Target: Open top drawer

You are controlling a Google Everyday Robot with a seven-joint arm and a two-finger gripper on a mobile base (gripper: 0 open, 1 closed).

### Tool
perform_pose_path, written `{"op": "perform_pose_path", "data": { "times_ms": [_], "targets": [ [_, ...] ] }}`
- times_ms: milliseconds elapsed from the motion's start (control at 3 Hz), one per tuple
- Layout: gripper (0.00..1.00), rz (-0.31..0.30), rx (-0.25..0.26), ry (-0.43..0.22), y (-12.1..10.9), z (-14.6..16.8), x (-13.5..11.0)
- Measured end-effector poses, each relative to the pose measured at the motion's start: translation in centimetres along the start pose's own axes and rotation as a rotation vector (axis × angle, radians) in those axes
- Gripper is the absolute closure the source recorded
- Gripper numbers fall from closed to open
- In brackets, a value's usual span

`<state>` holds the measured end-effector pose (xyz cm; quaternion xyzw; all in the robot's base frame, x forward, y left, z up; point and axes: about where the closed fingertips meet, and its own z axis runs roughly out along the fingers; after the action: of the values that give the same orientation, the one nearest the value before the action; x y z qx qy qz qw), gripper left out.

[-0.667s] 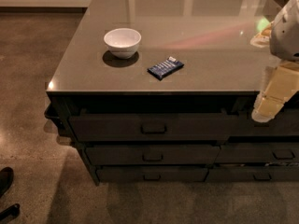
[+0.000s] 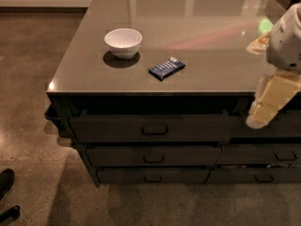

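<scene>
While the top drawer [image 2: 108,128] sits directly under the counter's front lip, as the widest and tallest front of the left stack, I cannot call it properly open. Its face seems to stand a little forward of the two shallower drawers [image 2: 117,157] below, and a dark band shows above it, but I can't tell whether that is a real gap or only shadow. No interior is visible from here. Its small loop handle [image 2: 155,128] is at the middle of the front, and nothing is touching it. My gripper [image 2: 257,119] hangs off the cream-coloured end of the arm at the far right, in front of the right end of that drawer front, roughly level with the handle but well apart from it. Whether it is spread or closed I cannot tell from this angle, and it holds nothing that I can see. As I judge it, the job is at the approach stage. I have yet to bring the gripper across to the handle, hook or pinch the loop, and pull straight out. On the countertop [image 2: 211,55] above, a white bowl [image 2: 123,42] and a blue packet [image 2: 166,68] lie near each other but not touching, both clear of the drawer's path. The drawers of the right stack [image 2: 282,155] lie under the arm. A dark shoe [image 2: 5,182] shows at the lower left on the floor [image 2: 33,102].
</scene>
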<state>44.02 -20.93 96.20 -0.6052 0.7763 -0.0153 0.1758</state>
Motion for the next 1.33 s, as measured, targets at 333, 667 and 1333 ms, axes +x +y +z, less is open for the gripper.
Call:
{"op": "perform_pose_path", "data": {
  "times_ms": [333, 667, 1333],
  "targets": [
    [0.0, 0.009, -0.073, -0.15, 2.6, 6.0, -1.3],
    [0.0, -0.005, -0.142, -0.335, 4.4, 12.8, -4.5],
    [0.0, -0.006, -0.117, -0.366, 3.7, 13.0, -5.5]
  ]
}}
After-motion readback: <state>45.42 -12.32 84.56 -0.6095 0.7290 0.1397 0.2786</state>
